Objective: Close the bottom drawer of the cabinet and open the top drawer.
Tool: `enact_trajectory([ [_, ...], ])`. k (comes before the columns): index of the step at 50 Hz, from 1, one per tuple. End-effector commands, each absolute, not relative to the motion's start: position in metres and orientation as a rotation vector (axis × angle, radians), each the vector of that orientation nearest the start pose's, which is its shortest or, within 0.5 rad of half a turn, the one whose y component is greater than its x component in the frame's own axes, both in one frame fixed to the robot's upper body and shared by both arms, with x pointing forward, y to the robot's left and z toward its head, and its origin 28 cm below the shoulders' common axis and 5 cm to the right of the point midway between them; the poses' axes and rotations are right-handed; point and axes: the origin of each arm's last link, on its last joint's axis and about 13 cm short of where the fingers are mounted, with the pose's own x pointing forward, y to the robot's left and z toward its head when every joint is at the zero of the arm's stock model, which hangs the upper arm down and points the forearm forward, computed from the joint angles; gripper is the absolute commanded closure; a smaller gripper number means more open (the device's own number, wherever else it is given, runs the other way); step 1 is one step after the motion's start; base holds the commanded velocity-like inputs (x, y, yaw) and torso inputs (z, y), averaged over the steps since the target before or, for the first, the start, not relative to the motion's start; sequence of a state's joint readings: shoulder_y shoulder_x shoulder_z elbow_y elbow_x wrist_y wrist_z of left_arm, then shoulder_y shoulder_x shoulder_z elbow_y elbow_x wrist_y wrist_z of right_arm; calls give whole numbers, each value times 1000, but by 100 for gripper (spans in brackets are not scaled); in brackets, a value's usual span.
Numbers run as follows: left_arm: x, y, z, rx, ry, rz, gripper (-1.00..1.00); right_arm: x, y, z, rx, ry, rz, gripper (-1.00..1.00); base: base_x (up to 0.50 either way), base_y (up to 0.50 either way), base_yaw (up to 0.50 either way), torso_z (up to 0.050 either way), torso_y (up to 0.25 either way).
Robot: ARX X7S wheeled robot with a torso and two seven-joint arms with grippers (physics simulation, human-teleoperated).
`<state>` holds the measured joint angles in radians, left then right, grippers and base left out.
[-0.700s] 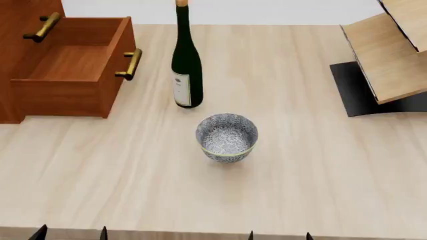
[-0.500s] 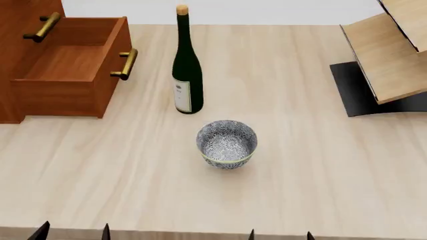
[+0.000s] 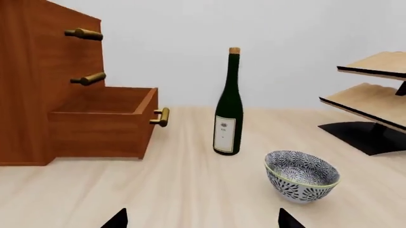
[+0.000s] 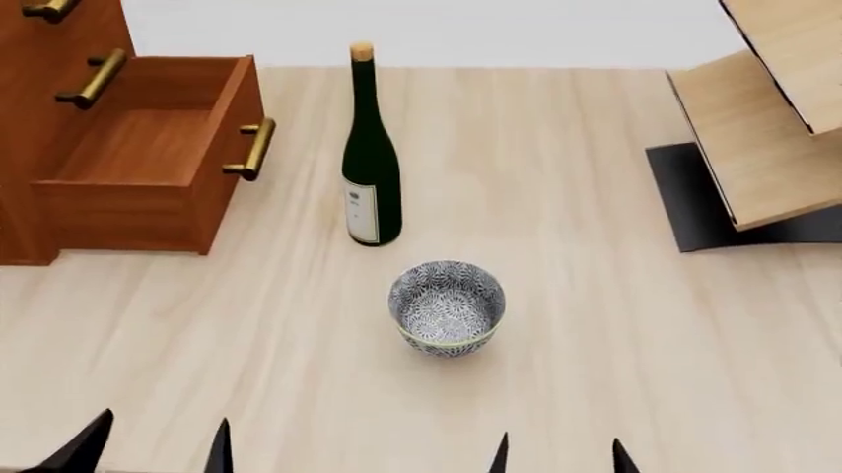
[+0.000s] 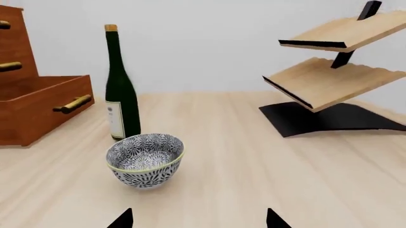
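Fingertips only of both grippers, dark points at the near table edge: left gripper spread wide, gripping nothing; right gripper likewise parted and empty. Ahead of the left fingers and off to their outer side, cabinet standing on the light wood table, well apart from either gripper. Bottom drawer pulled fully out, tray bare, brass bar handle facing the wine bottle. Top drawer pushed in flush, only its handle protruding; middle drawer's handle just below it. Bottle upright, ahead between the two grippers, near the bottom drawer's front but not touching. Patterned bowl closer in, just ahead of the right fingers. Tiered wooden shelf on a black base far beyond the right fingers' outer side.
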<state>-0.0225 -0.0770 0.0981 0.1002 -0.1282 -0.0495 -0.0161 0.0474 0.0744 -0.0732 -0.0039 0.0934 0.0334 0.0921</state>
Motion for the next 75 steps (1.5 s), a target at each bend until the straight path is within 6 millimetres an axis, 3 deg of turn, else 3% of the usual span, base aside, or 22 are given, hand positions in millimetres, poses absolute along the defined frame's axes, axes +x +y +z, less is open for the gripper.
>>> enact_trajectory([
  [1,215,200,43,-46,-88,-96,-100,222,-99,24,18,-14,-20,-100,0,0,0,50,0],
  [10,220,201,51,-13,-118,-85,-100,228,-104,35,13,-28,-31,-100,0,0,0,50,0],
  [24,239,210,96,76,-290,-101,-100,241,-111,59,-14,-48,-46,-100,0,0,0,50,0],
  [35,247,221,166,57,-471,-98,-100,254,-115,84,-29,-52,-48,-100,0,0,0,41,0],
  [43,250,228,201,92,-549,-99,-100,262,-114,100,-32,-58,-33,-100,0,0,0,0,0],
  [58,249,237,243,81,-640,-102,-100,280,-120,134,-58,-57,-47,-100,0,0,0,0,0],
  [75,251,242,266,114,-685,-88,-100,292,-120,160,-46,-88,1,-100,0,0,0,0,0],
])
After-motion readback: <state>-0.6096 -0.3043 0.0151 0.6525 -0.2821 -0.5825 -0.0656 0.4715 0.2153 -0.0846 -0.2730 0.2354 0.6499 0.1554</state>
